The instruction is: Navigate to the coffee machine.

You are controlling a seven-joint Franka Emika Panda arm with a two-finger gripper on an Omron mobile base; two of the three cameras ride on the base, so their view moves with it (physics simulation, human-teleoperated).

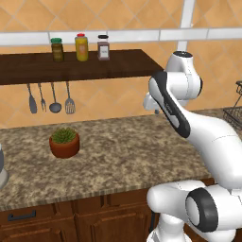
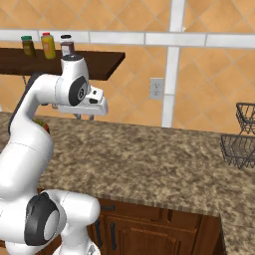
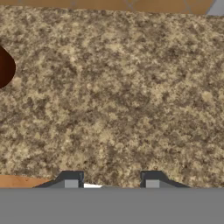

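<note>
The coffee machine is out of view. My gripper (image 3: pixel 112 183) hangs over the speckled granite counter (image 3: pixel 118 96); it is open and nothing sits between its fingertips. My white hand (image 2: pixel 93 103) is held above the counter (image 2: pixel 149 159), near its front edge and below the dark wooden shelf (image 2: pixel 99 62). The arm is raised and reaching forward.
A small green plant in a terracotta pot (image 1: pixel 64 142) stands on the counter to the left. Three jars (image 1: pixel 82 47) sit on the shelf, with utensils (image 1: pixel 51 98) hanging below. A wire basket (image 2: pixel 241 144) stands at the right. A grey rounded base (image 1: pixel 2 171) peeks in at the far left.
</note>
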